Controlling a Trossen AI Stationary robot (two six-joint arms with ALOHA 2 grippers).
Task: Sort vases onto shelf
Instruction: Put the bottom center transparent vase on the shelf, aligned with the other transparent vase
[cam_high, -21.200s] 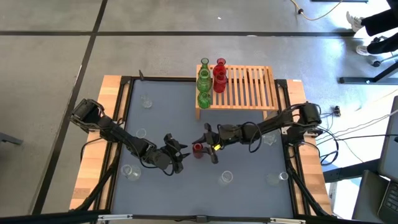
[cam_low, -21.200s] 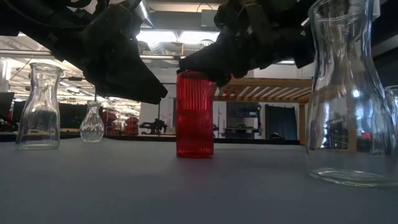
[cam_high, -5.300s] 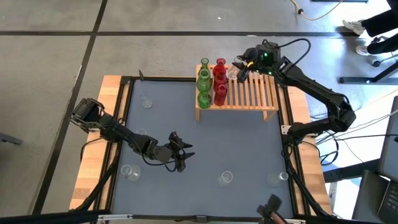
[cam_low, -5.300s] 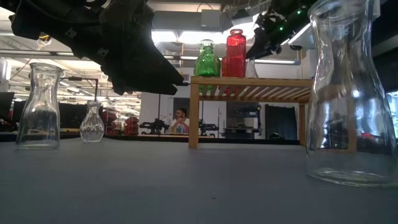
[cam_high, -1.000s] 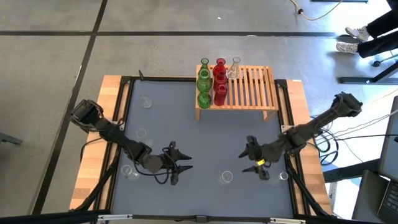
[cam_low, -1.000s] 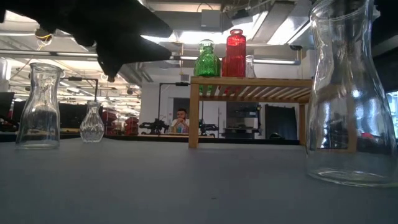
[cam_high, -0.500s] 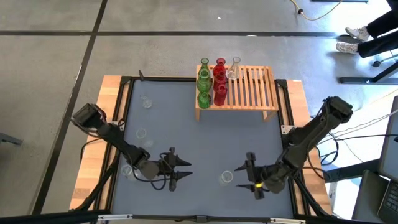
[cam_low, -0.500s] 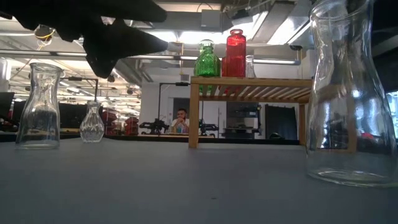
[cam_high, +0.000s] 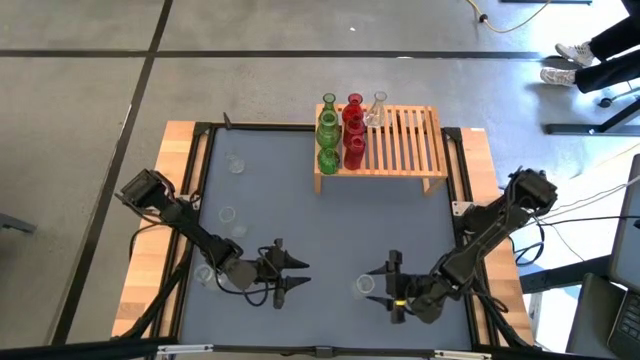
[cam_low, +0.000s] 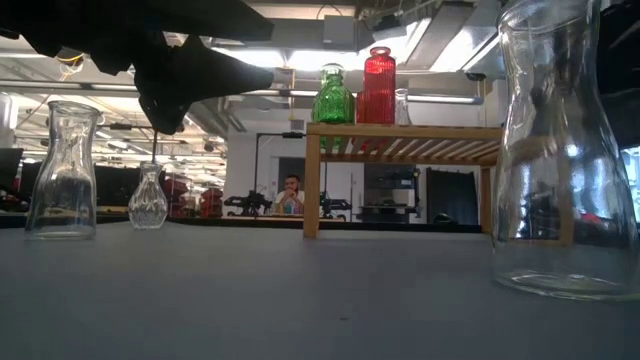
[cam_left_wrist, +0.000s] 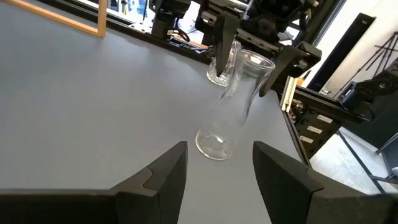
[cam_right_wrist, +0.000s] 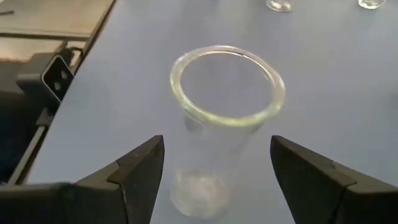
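Observation:
A clear vase (cam_high: 364, 285) stands upright on its base on the grey table top, near the near edge. It also shows in the left wrist view (cam_left_wrist: 231, 106) and the right wrist view (cam_right_wrist: 214, 155). My right gripper (cam_high: 393, 287) is open on the vase's right, its two fingers spread wide just short of the glass. My left gripper (cam_high: 290, 277) is open on the vase's left, farther off, with nothing between its fingers. The shelf (cam_high: 400, 145) at the far side carries green vases (cam_high: 328, 135), red vases (cam_high: 353, 125) and one clear vase (cam_high: 378, 108).
More clear vases stand on the table's left part: one far (cam_high: 235, 162), one in the middle (cam_high: 227, 213), one near the left arm (cam_high: 207, 275). Black rails and wooden edges frame the table. A person (cam_low: 291, 190) sits in the room beyond the shelf.
My right gripper has swung down and toward the table's near-right, tipping more steeply downward, and now stands open beside the clear vase. My left gripper has risen a little. A red vase and a clear vase have moved to the shelf.

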